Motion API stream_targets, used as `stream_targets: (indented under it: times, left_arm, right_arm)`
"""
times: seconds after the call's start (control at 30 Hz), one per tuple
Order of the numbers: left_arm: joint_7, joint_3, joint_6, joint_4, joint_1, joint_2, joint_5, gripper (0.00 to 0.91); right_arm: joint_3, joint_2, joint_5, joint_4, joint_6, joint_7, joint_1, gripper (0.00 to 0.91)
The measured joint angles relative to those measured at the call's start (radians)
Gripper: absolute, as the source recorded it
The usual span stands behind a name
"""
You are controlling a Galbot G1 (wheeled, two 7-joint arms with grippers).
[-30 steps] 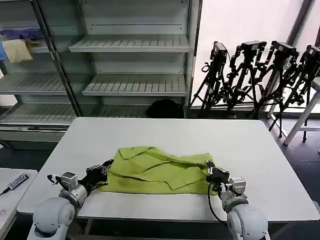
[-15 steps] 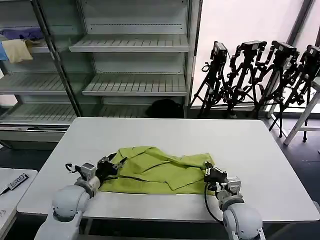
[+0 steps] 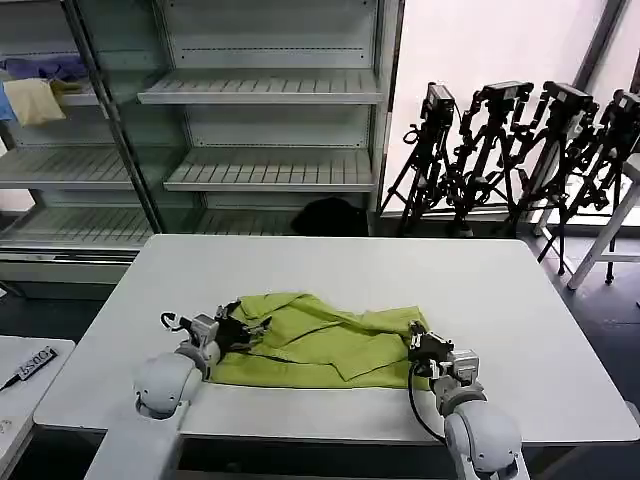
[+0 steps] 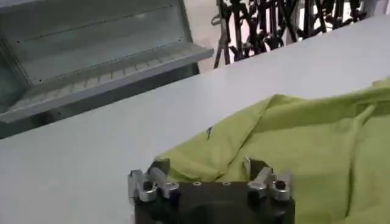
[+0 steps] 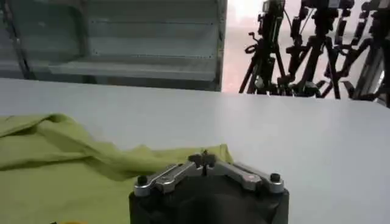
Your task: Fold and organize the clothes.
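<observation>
Our T-shirt (image 3: 320, 340) lies crumpled on the tabletop (image 3: 470, 290). Our left hand (image 3: 243, 332) gapes over its left edge; our right hand (image 3: 417, 342) pinches the right corner. Uneven lifts could bunch it.

T-shirt (image 3: 320, 341): printed graphic hidden, near corners covered by left hand (image 3: 243, 330) and right hand (image 3: 421, 347); small item (image 3: 30, 364) at side, unreadable.
</observation>
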Motion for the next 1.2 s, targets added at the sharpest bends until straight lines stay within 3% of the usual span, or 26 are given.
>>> stream_targets:
  times: [0.77,1.2]
  left_arm:
    - [0.006,0.0,0.001,0.033,-0.031,0.006,-0.017,0.0]
    - [0.015,-0.051,0.0,-0.063,0.017,0.055,-0.035,0.0]
  right_arm:
    - [-0.003,0.002,-0.011,-0.006,0.0,-0.002,0.006,0.0]
    - [0.001,-0.007,-0.003,0.014,0.001,-0.006,0.025,0.0]
